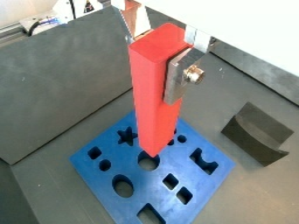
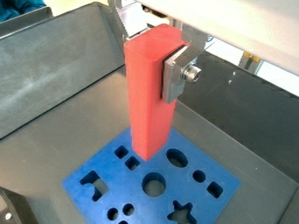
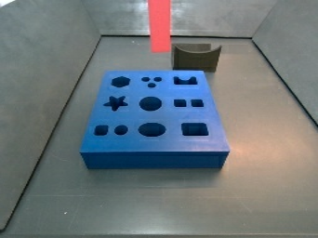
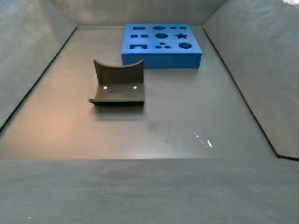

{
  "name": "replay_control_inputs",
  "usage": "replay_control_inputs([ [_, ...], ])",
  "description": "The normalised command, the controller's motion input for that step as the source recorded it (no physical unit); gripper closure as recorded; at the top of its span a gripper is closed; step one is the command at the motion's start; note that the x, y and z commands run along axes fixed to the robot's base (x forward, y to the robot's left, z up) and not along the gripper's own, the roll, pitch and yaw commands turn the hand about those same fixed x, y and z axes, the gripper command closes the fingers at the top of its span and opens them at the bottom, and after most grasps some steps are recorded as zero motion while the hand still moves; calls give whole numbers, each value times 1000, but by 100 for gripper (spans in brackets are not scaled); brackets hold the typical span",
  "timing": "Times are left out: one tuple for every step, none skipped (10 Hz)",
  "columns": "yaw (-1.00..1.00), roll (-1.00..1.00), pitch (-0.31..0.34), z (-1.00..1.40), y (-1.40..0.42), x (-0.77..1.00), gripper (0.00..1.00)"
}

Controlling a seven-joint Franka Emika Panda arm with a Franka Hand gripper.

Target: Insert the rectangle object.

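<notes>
The pincer (image 1: 163, 54) gripped the red bar (image 1: 158, 96) upright, hanging above the blue block (image 1: 163, 175); pickup looked done, insertion remained.

Rectangle object (image 1: 156, 87): long red-pink bar, rectangular section, plain faces. Held upright, clamped near its upper end by the gripper (image 1: 163, 63). Lower end hangs above the blue block (image 1: 117, 179), not inserted.
</notes>
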Motion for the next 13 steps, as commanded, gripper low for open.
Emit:
replay_control_inputs([
  [-357, -20, 0, -94, -211, 763, 100],
  [-280, -14, 0, -109, -229, 846, 100],
  [-200, -1, 0, -143, -249, 931, 100],
  [-126, 0, 0, -157, -263, 1000, 100],
  [-91, 0, 0, -163, -271, 1000, 100],
  [-29, 0, 0, -189, -286, 1000, 100],
  [-60, 0, 0, -191, -280, 1000, 100],
  [-814, 0, 0, -231, -143, 263, 100],
  [-1000, 0, 0, -260, -89, 0, 100],
  [-1000, 0, 0, -283, -83, 0, 100],
  [-1000, 0, 0, -311, -74, 0, 100],
  [-1000, 4, 0, -323, -66, 0, 100],
  [-1000, 6, 0, -331, -63, 0, 100],
])
